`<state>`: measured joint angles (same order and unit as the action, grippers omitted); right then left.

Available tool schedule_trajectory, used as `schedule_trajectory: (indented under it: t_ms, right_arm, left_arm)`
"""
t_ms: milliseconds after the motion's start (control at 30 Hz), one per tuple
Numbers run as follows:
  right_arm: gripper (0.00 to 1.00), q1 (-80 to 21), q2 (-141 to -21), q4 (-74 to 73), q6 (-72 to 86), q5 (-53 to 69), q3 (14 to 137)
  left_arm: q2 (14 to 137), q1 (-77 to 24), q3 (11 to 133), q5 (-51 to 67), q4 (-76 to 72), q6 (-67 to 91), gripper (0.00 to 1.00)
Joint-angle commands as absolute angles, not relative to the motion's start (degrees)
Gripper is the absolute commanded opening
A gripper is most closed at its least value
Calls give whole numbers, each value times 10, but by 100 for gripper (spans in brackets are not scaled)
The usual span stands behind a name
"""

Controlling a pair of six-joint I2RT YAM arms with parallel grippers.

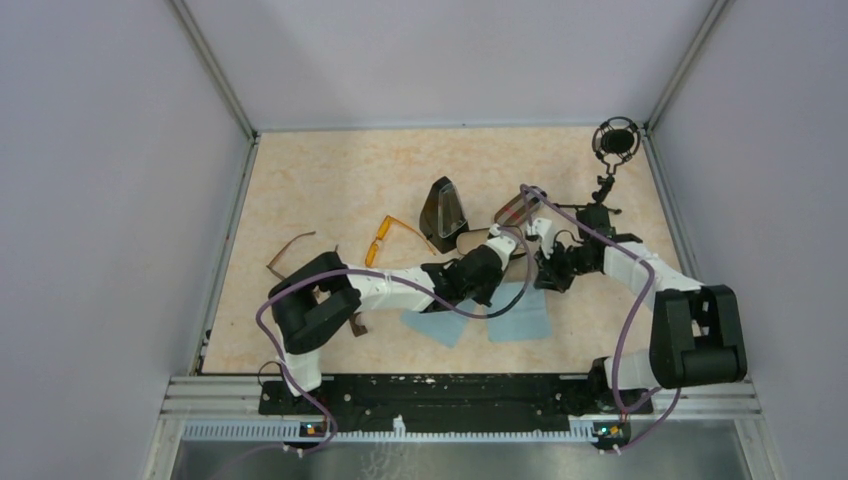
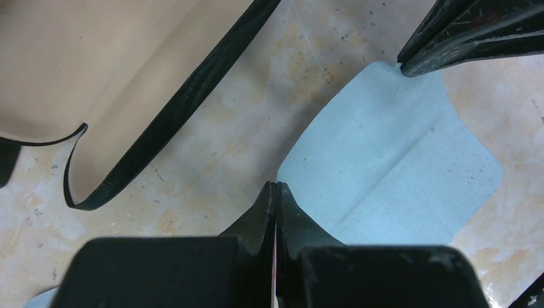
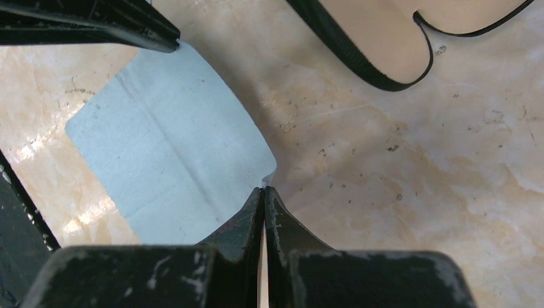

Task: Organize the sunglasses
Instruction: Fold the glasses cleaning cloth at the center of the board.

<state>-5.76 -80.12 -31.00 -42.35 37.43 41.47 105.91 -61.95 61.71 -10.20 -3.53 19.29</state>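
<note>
Blue cloth (image 2: pixel 385 167) is pinched at adjacent corners: your left claw (image 2: pixel 276 186) holds one, your right claw (image 3: pixel 264 190) the other. Raise both evenly, keeping it taut.

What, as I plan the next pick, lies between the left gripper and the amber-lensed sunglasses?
The black triangular case stands roughly between the left gripper and the amber-lensed sunglasses, just right of them in the top view. That gripper is shut on a light blue cloth.
</note>
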Motion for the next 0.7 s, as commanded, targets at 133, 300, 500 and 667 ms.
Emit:
schedule_trajectory:
  t_ms: [133, 300, 500, 667]
  right_arm:
    - [0, -53, -739, -338, -468, 389, 398]
    - [0, -53, -728, -355, -489, 397, 386]
    - [0, -53, -715, -382, -520, 405, 376]
    - [0, -53, -705, -404, -541, 407, 370]
  left_arm:
    - [1015, -618, 613, -54, -54, 189, 0]
    - [1009, -618, 607, -32, -53, 203, 0]
    - [998, -619, 592, -4, -54, 214, 0]
    - [996, -620, 581, 18, -57, 221, 0]
